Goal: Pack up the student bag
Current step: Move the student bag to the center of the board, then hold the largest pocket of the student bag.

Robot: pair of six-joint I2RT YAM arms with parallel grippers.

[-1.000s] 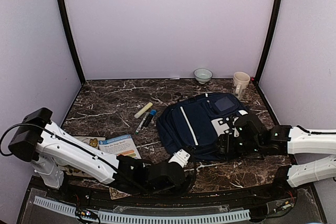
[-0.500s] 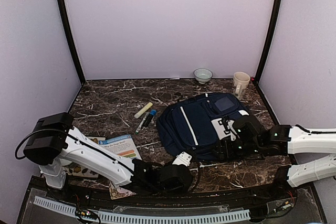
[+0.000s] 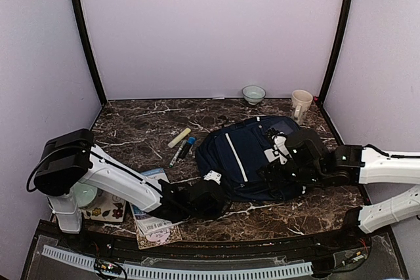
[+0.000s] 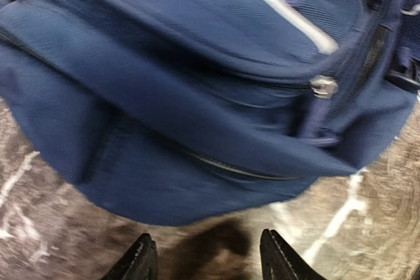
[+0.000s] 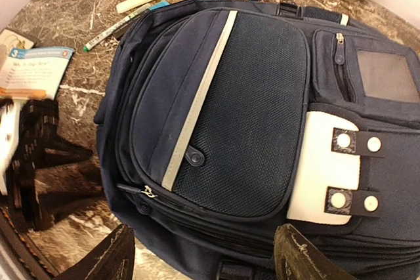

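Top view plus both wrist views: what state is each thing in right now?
student bag, lying flat, front up, visible front zips shut.
left gripper, open, empty, at the bag's near edge.
right gripper, open, empty, over the bag.
mug, upright.
bowl, upright.
yellow highlighter, lying flat.
booklet, closed, lying flat.

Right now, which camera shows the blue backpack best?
The right wrist view: the backpack fills it, sharp, showing stripe, mesh pocket and white snap patch. The top view shows it small, partly under the right arm. The left wrist view shows only one blurred edge with a zipper pull.
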